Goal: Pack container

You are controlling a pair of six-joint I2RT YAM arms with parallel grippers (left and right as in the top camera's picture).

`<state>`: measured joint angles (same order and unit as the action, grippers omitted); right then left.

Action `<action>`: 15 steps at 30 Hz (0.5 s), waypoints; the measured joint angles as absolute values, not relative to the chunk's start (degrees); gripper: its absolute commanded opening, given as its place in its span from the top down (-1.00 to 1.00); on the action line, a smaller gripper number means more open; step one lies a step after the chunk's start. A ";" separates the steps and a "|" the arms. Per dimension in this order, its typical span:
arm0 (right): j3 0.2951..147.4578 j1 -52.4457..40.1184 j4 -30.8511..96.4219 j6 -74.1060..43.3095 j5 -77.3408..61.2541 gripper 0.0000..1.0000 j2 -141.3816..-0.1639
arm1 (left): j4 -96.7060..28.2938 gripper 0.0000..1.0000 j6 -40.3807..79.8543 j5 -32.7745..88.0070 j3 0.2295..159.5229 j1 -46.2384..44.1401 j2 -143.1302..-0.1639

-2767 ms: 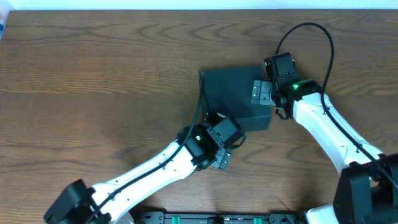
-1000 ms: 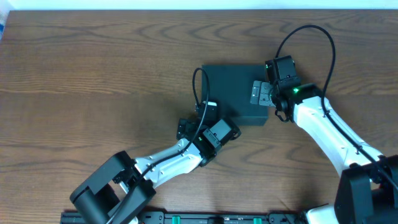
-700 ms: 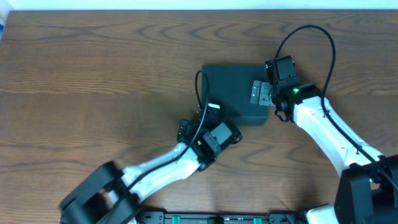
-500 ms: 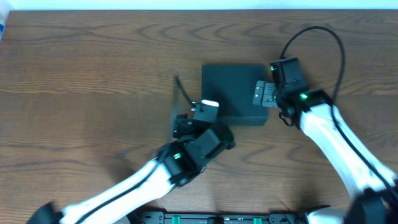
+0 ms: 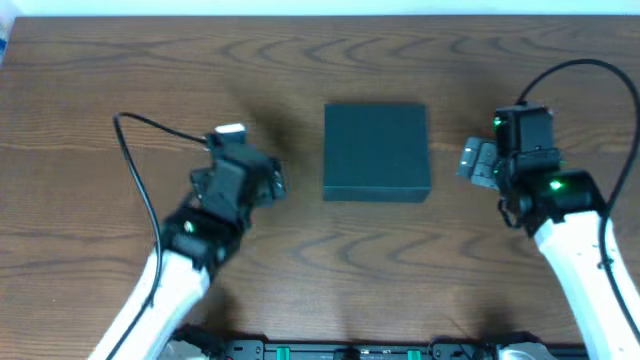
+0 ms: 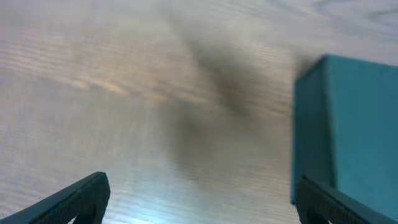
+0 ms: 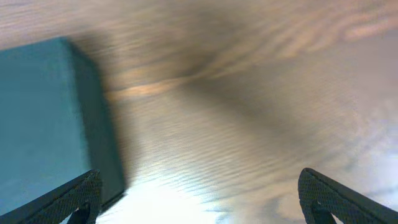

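The container (image 5: 377,152), a dark teal box with its lid shut, lies square at the middle of the wooden table. My left gripper (image 5: 250,182) hangs to its left, apart from it and open. My right gripper (image 5: 482,163) stands just off its right side, also open. In the left wrist view the container (image 6: 354,124) fills the right edge, and nothing but bare wood lies between the fingers (image 6: 81,199) of the left gripper (image 6: 202,205). In the right wrist view the container (image 7: 37,118) is at the left, and only table shows between the jaws of the right gripper (image 7: 205,199).
The brown wooden table (image 5: 120,70) reaches a pale back edge at the top of the overhead view. A black cable (image 5: 150,130) loops off the left wrist. A dark rail (image 5: 350,350) runs along the front edge.
Both grippers have drawn away from the container: the left swung far out to the left, the right pulled back to the right. The container now sits straight and untouched.
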<state>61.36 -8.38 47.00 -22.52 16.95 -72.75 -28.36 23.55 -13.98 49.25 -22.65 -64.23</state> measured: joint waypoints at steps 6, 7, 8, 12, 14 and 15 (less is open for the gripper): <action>61.34 -3.81 45.56 -22.52 16.08 -0.98 -78.85 | -27.66 -0.91 21.02 -6.17 58.04 -14.02 -78.11; 61.36 -3.79 44.99 -22.52 15.46 -0.99 -80.42 | -27.38 -0.91 20.51 -5.56 59.44 -14.02 -80.62; 61.36 -3.79 44.66 -22.52 14.70 -0.98 -81.89 | -26.83 -0.91 20.21 -4.95 60.27 -14.02 -82.32; 61.34 -3.75 42.63 -22.50 11.97 -0.99 -87.55 | -24.77 -0.91 19.25 -3.86 62.04 -14.02 -88.25; 61.34 -3.79 41.74 -22.50 11.05 -0.99 -89.58 | -24.40 -0.91 19.18 -3.53 62.04 -14.02 -89.84; 61.34 -3.92 41.15 -22.50 10.79 -0.98 -90.41 | -24.14 -0.91 19.16 -3.38 62.04 -14.04 -90.26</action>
